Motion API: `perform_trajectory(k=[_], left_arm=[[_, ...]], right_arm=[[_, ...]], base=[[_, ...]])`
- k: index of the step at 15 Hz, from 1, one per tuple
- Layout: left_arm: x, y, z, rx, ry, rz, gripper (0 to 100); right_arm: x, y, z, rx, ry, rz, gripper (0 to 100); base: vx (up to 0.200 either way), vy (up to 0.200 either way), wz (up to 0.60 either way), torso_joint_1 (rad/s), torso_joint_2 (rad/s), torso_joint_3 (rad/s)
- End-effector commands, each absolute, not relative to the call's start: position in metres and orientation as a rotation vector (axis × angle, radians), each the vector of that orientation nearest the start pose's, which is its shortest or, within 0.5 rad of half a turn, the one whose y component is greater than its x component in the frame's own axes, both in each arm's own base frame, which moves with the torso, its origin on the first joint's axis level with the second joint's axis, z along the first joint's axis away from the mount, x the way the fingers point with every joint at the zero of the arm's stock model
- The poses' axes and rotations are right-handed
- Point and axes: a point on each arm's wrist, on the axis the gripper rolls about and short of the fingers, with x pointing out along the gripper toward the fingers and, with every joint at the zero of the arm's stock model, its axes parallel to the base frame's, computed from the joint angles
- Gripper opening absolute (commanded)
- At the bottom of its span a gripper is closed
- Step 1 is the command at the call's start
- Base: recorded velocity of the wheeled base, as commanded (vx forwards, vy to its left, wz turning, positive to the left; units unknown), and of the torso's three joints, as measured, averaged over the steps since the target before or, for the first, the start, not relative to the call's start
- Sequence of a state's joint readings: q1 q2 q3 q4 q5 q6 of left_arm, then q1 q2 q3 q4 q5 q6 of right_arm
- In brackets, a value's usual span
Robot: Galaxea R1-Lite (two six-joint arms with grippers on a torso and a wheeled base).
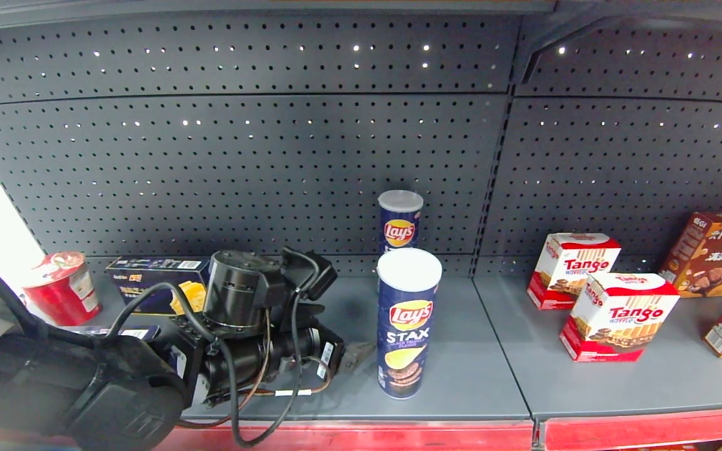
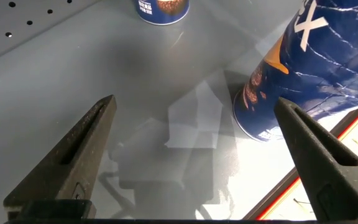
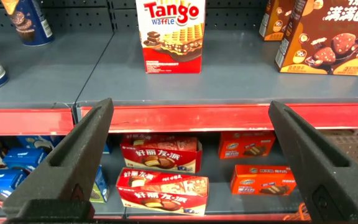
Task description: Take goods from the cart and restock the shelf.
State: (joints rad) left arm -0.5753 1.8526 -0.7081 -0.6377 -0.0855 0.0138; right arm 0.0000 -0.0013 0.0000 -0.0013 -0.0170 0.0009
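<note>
Dark grey perforated metal panels back a grey metal shelf (image 1: 461, 376) with a red front lip. On it, a tall dark blue cardboard crisp can with a white lid (image 1: 408, 322) stands upright near the front. A second matching blue can (image 1: 400, 219) stands behind it against the panel.

The left gripper (image 2: 196, 104) lies low over the shelf just beside the front can, its black fingers spread wide and holding nothing. The right gripper (image 3: 191, 107) hangs in front of the shelf edge, also wide open and empty.

The can looks placed, so the likely step is backing the left arm out. That calls for a straight pull back to the left, keeping the finger nearest the can's base from clipping it, since a tall, narrow can tips easily.

Head view shows the whole row, including two red-and-white wafer boxes (image 1: 618, 316). Left wrist view shows the gap between finger and can. Right wrist view reveals a lower shelf holding red snack cartons (image 3: 160, 152).
</note>
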Motion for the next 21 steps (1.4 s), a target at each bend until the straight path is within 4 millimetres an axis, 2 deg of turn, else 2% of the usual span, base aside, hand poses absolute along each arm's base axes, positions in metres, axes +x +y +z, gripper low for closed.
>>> perform_trajectory(k=[1, 11, 12, 14, 15, 17, 18, 19, 20, 21], left_arm=[[0.263, -0.173, 0.109, 0.139, 0.5, -0.65, 100], [0.262, -0.17, 0.107, 0.14, 0.513, -0.643, 100], [0.264, -0.166, 0.112, 0.134, 0.498, -0.629, 100], [0.259, -0.153, 0.137, 0.109, 0.423, -0.599, 100], [0.252, -0.139, 0.153, 0.094, 0.377, -0.555, 100], [0.229, -0.117, 0.176, 0.086, 0.341, -0.49, 100], [0.209, -0.104, 0.19, 0.087, 0.315, -0.458, 100], [0.175, -0.086, 0.21, 0.073, 0.245, -0.421, 100], [0.139, -0.067, 0.22, 0.066, 0.205, -0.406, 100], [0.116, -0.055, 0.221, 0.069, 0.201, -0.394, 100]], right_arm=[[-0.023, 0.0, 0.076, 0.0, -0.002, -0.017, 100], [-0.023, 0.0, 0.076, 0.0, -0.002, -0.017, 100], [-0.023, 0.0, 0.076, 0.0, -0.002, -0.017, 100], [-0.023, 0.0, 0.076, 0.002, -0.002, -0.017, 100], [-0.023, 0.0, 0.076, 0.0, -0.002, -0.017, 100], [-0.023, 0.0, 0.076, 0.002, -0.002, -0.017, 100], [-0.023, 0.0, 0.076, 0.002, -0.002, -0.017, 100], [-0.023, 0.0, 0.076, 0.0, -0.002, -0.017, 100], [-0.023, 0.0, 0.076, 0.0, -0.002, -0.017, 100], [-0.023, 0.0, 0.076, 0.0, -0.002, -0.017, 100]], base=[[0.0, 0.0, 0.0, 0.0, 0.0, 0.0], [0.0, 0.0, 0.0, 0.0, 0.0, 0.0], [0.0, 0.0, 0.0, 0.0, 0.0, 0.0], [0.0, 0.0, 0.0, 0.0, 0.0, 0.0], [0.0, 0.0, 0.0, 0.0, 0.0, 0.0], [0.0, 0.0, 0.0, 0.0, 0.0, 0.0], [0.0, 0.0, 0.0, 0.0, 0.0, 0.0], [0.0, 0.0, 0.0, 0.0, 0.0, 0.0], [0.0, 0.0, 0.0, 0.0, 0.0, 0.0], [0.0, 0.0, 0.0, 0.0, 0.0, 0.0]])
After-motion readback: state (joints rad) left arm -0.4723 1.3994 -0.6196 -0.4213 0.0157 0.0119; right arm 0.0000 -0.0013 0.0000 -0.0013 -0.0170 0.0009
